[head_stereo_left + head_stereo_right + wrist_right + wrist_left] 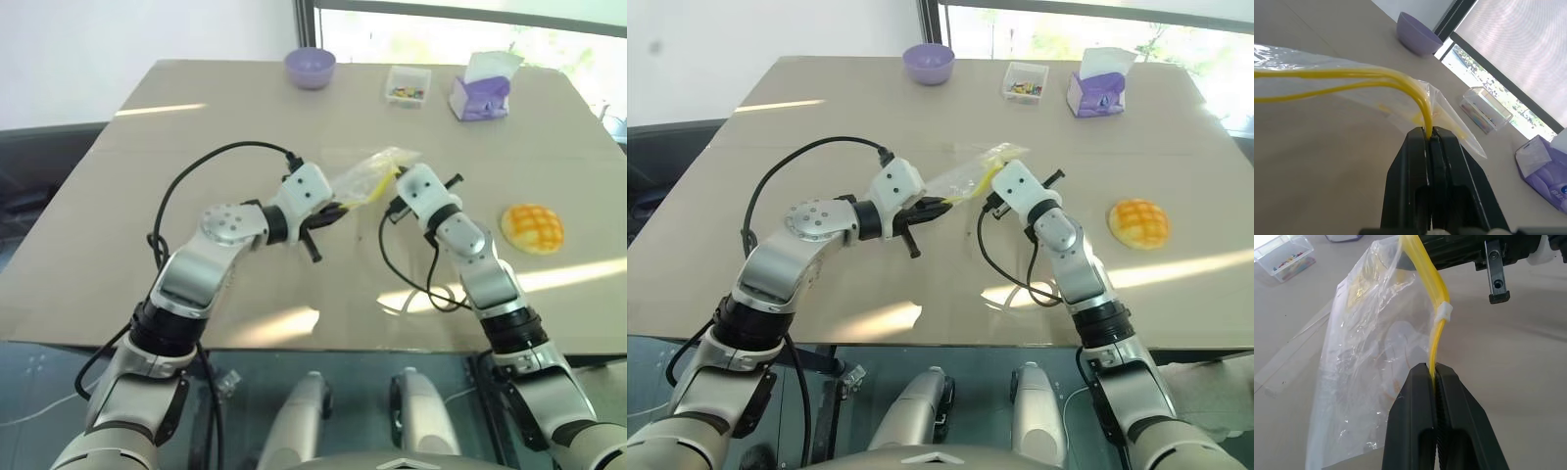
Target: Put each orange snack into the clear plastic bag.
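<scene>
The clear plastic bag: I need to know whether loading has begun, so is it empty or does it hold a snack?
Empty: the clear plastic bag shows no bun inside; the orange snack lies on the table.

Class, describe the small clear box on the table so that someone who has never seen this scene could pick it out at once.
Look along the far edge of the tan table, by the window. Between the purple bowl and the purple-and-white tissue box stands the small clear box. It alone is see-through, with colourful bits lying in its bottom.
</scene>
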Tool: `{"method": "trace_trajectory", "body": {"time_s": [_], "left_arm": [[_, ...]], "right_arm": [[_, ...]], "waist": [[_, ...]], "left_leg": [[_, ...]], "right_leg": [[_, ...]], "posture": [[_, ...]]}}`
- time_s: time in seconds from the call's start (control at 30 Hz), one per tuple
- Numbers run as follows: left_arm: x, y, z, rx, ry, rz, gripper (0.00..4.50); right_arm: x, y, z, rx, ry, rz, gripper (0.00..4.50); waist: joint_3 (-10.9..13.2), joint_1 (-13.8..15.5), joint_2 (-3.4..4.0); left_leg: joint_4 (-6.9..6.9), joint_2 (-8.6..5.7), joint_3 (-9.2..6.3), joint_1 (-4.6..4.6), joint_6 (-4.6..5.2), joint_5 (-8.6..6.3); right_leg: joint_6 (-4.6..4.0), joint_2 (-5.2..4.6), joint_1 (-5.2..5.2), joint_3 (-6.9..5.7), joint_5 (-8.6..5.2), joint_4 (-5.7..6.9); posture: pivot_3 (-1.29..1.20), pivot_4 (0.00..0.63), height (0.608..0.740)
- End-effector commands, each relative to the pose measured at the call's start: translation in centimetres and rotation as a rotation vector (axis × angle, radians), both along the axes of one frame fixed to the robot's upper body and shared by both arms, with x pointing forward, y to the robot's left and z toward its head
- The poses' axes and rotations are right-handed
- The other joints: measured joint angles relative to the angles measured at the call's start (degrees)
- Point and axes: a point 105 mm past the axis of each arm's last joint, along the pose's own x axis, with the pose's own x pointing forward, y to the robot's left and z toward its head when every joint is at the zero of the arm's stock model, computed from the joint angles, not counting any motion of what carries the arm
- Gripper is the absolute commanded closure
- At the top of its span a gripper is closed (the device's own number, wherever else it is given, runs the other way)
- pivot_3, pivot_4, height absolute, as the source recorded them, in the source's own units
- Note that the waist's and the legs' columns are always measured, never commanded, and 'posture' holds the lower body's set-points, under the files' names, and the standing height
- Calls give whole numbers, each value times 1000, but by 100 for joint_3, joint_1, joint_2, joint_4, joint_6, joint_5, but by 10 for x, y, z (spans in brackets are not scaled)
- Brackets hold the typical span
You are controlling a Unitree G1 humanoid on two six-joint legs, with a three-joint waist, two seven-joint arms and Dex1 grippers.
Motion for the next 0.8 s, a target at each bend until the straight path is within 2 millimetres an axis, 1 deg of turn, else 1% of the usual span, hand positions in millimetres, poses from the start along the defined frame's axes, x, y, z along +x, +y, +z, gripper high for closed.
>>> {"method": "trace_trajectory", "body": {"time_s": [0.03,0.1,0.2,0.23,0.27,0.3,0.33,0.37,0.4,0.43,0.47,0.57,0.6,0.7,0.8], "left_arm": [[1,1,14,-20,-59,-3,4456],[0,1,14,-21,-59,-3,4456],[0,0,14,-23,-59,-3,4456],[0,0,14,-23,-59,-3,4456],[0,0,14,-23,-59,-3,4456],[0,1,14,-23,-59,-2,4456],[0,1,14,-23,-59,-2,4456],[0,1,14,-23,-59,-2,4456],[0,1,14,-23,-59,-1,4456],[0,1,14,-23,-59,-1,4456],[0,1,14,-23,-59,0,4456],[0,2,14,-22,-59,0,4456],[0,2,14,-21,-60,0,4456],[0,5,14,-12,-70,2,4456],[0,12,14,4,-94,2,4456]], "right_arm": [[-7,7,17,40,-44,55,4500],[-7,8,17,48,-37,72,4500],[-8,8,19,54,-36,82,4500],[-7,8,20,53,-38,82,4500],[-7,7,20,53,-39,81,4500],[-7,7,20,52,-40,81,4500],[-7,7,20,52,-41,80,4500],[-7,7,20,52,-42,79,4500],[-7,7,20,51,-44,77,4500],[-7,7,21,51,-46,74,4500],[-7,6,21,50,-48,71,4500],[-6,5,22,50,-56,57,4500],[-6,5,21,46,-55,56,4500],[-7,5,17,22,-44,62,4500],[-7,3,15,-8,-43,63,4500]], "waist": [[0,2,0],[0,4,0],[4,14,2],[6,18,3],[7,29,4],[7,45,4],[7,52,5],[8,53,6],[7,51,7],[5,48,6],[5,47,7],[5,38,6],[5,36,6],[5,12,6],[5,8,6]], "left_leg": [[0,-1,2,0,-5,3],[-2,-1,3,0,-2,1],[-18,-1,-2,23,3,-1],[-47,-1,0,69,6,-2],[-111,-1,-2,133,17,5],[-188,-1,-9,209,32,16],[-258,-3,-20,266,43,25],[-338,-3,-39,351,52,34],[-383,-1,-48,406,50,37],[-457,6,-54,484,48,38],[-495,9,-53,515,44,40],[-599,17,-46,568,10,59],[-605,19,-41,577,5,62],[-660,22,-42,577,2,61],[-682,19,-41,577,3,61]], "right_leg": [[1,0,0,1,1,-3],[3,0,1,1,1,-5],[3,0,23,-1,3,-19],[3,0,67,-2,3,-42],[5,3,125,-6,18,-100],[6,14,192,-9,39,-179],[4,29,239,-2,64,-247],[8,51,315,1,89,-339],[9,68,373,0,103,-400],[9,98,448,7,118,-488],[10,103,473,9,125,-528],[6,109,516,19,133,-623],[7,108,521,25,134,-628],[21,109,521,42,144,-708],[36,107,521,58,153,-749]], "posture": [[0,150,678],[0,150,685],[0,150,700],[0,150,705],[0,150,710],[0,150,715],[0,150,720],[0,150,725],[0,150,730],[0,150,735],[0,150,740],[0,150,740],[0,150,740],[0,150,740],[0,150,740]]}}
